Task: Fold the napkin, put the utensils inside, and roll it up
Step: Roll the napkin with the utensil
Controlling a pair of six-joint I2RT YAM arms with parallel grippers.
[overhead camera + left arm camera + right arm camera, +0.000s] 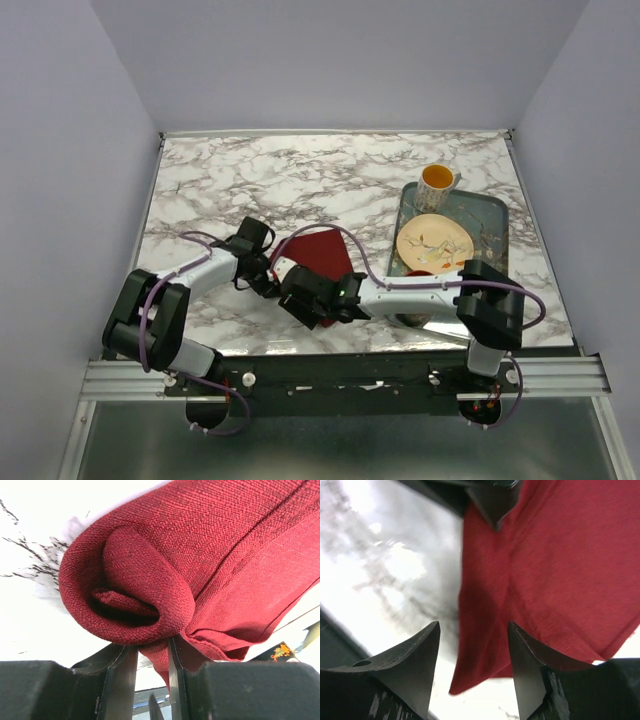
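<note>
The maroon napkin [320, 252] lies on the marble table just in front of both arms. In the left wrist view its end is rolled into a loose tube [135, 590]. My left gripper [272, 282] is at its left near edge, jaws nearly together, with a fold of the cloth pinched at the tips [152, 647]. My right gripper [297, 297] is open and empty. It hovers over the napkin's near corner [485, 645], with the cloth [550, 570] spreading away to the right. The blue fork is hidden.
A grey tray [495, 215] at the right holds a cream plate [432, 240], with an orange-filled mug [438, 180] at its far end. The right arm's links cross in front of the tray. The table's near edge lies just behind both grippers.
</note>
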